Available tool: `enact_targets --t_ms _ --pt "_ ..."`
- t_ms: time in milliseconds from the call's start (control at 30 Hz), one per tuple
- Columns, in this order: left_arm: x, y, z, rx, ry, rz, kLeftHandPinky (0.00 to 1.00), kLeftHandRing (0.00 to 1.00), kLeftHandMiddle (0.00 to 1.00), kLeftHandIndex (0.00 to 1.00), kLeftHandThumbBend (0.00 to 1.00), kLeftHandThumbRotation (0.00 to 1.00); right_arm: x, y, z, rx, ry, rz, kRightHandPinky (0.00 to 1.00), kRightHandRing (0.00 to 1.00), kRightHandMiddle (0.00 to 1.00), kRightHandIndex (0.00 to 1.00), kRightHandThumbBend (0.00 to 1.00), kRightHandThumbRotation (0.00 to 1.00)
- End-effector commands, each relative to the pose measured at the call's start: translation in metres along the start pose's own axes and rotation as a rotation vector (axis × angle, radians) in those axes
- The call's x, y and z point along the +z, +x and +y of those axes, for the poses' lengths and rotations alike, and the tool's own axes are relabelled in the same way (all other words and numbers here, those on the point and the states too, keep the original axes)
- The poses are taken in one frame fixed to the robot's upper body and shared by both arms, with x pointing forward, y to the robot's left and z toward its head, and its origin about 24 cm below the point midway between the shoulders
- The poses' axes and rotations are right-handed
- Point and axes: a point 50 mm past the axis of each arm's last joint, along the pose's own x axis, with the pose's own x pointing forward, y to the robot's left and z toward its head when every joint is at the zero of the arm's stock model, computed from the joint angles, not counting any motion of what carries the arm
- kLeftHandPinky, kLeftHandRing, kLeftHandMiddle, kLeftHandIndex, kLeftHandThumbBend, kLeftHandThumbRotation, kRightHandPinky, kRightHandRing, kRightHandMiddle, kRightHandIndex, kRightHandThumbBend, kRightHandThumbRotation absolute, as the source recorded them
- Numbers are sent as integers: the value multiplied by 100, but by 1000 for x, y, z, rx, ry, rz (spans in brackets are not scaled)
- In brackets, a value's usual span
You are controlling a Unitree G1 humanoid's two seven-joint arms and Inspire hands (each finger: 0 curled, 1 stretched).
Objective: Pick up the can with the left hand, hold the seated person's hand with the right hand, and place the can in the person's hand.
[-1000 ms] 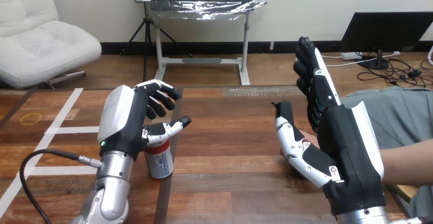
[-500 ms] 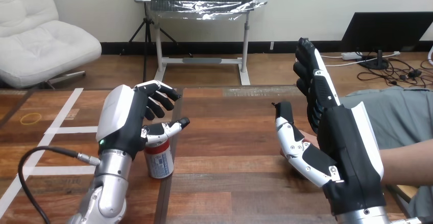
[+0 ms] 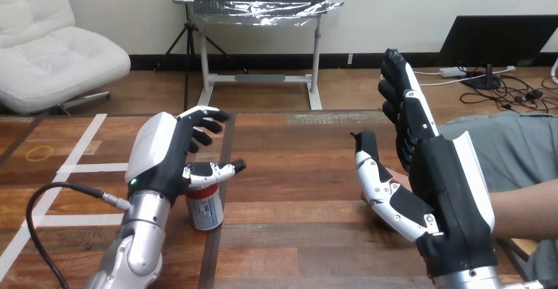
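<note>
A red, white and blue can (image 3: 204, 208) stands upright on the wooden table (image 3: 289, 170) at the lower left. My left hand (image 3: 164, 154) hovers over and just left of the can, open, its thumb reaching above the can's top and its fingers stretched forward. My right hand (image 3: 421, 164) stands upright at the right with straight fingers, open. The person's hand (image 3: 397, 182) lies mostly hidden between that hand's thumb and palm; their forearm (image 3: 526, 205) comes in from the right edge. I cannot tell whether my right hand touches it.
A yellow rubber band (image 3: 41, 151) lies on the table at the far left, beside strips of white tape (image 3: 79, 145). The person's lap shows at the right edge beyond my right hand.
My left hand's fingers have straightened and spread forward a little, and its thumb has levelled above the can. The right hand, the can and the person's hand have stayed put.
</note>
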Motion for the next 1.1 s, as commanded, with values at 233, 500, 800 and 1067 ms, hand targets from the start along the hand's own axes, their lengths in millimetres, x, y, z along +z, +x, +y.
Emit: enact_targets --t_ms 233,500,800,1067 --pt "9 11 16 1 85 -9 74 82 86 86 97 49 15 9 -2 -20 16 -90 100 100 100 100 0 0" --pt "8 12 23 -95 165 22 79 86 90 91 100 59 15 9 -2 -21 4 -95 100 100 100 100 0 0" --pt "12 15 37 -235 259 51 80 88 91 92 100 59 14 9 -3 -13 16 -95 100 100 100 100 0 0" --pt "17 16 46 -288 351 46 79 86 89 88 100 50 14 9 -2 -10 13 -86 100 100 100 100 0 0"
